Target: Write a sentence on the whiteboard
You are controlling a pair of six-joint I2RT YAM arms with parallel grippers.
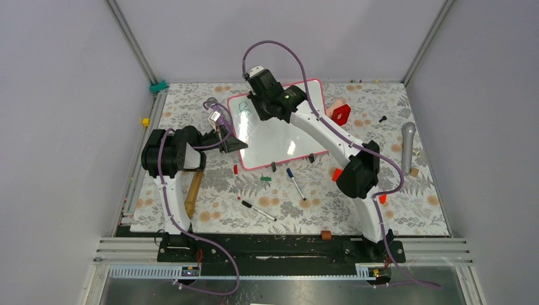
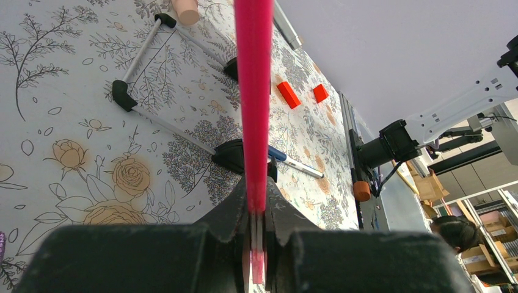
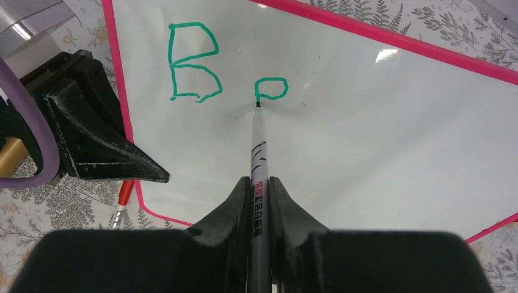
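Note:
The whiteboard (image 1: 279, 130) with its pink-red frame lies tilted on the floral mat. My left gripper (image 1: 232, 145) is shut on the board's left frame edge, which shows as a pink bar (image 2: 255, 91) between the jaws in the left wrist view. My right gripper (image 1: 264, 111) is over the board's upper left and is shut on a grey marker (image 3: 258, 149). The marker's tip touches the board (image 3: 379, 134) just under a green loop. Of the sentence (image 3: 207, 70), only a green "B" and that part of a second letter show.
On the mat in front of the board lie a red marker (image 1: 236, 181), a blue marker (image 1: 295, 183), a black marker (image 1: 259, 210) and a green cap (image 1: 266, 180). Red blocks (image 1: 341, 113), a microphone (image 1: 408, 146) and a wooden handle (image 1: 194, 190) are nearby.

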